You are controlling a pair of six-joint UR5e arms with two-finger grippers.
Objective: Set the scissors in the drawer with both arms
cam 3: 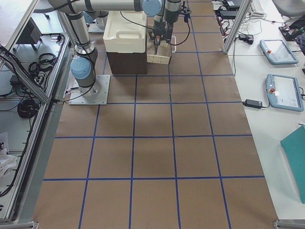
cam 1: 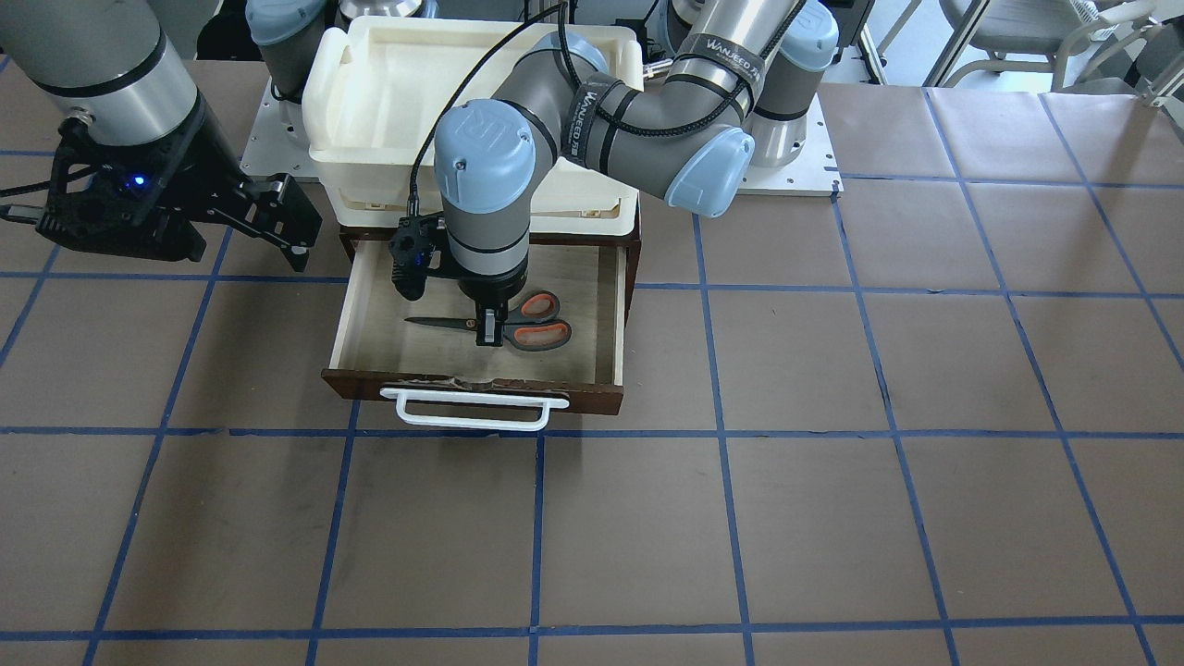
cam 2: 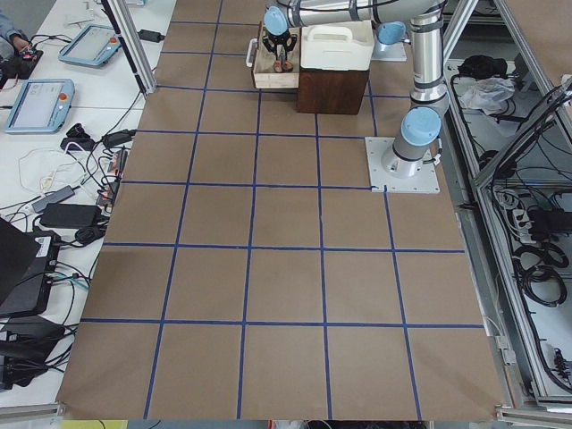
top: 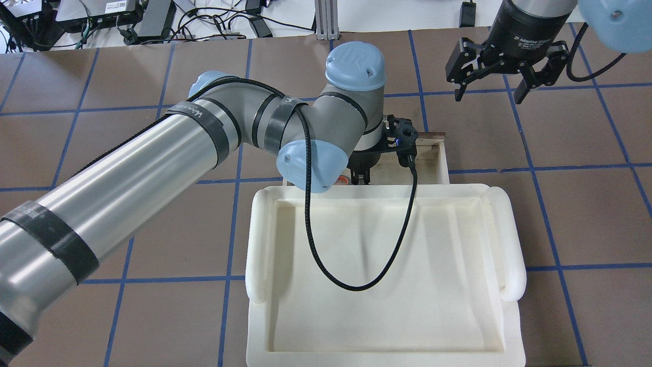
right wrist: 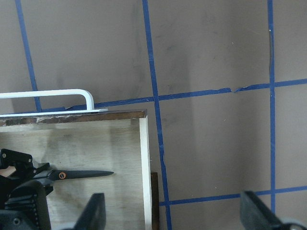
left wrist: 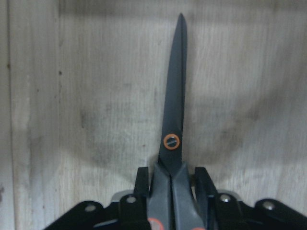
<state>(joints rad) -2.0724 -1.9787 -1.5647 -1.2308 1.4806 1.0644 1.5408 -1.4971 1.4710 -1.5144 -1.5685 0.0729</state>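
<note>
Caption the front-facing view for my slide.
Left gripper straddles scissors inside the open drawer; right gripper hovers open beside it.

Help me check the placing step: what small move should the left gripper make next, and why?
Probably finish opening the left gripper: it is partly open around the scissors by the pivot, and they lie flat and low inside the open drawer, seemingly on its floor.

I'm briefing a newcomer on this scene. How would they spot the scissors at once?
Under the cream tray sits an open wooden drawer. Inside, against its pale floor, the left gripper straddles the scissors, the only item with orange-lined handle loops.
</note>
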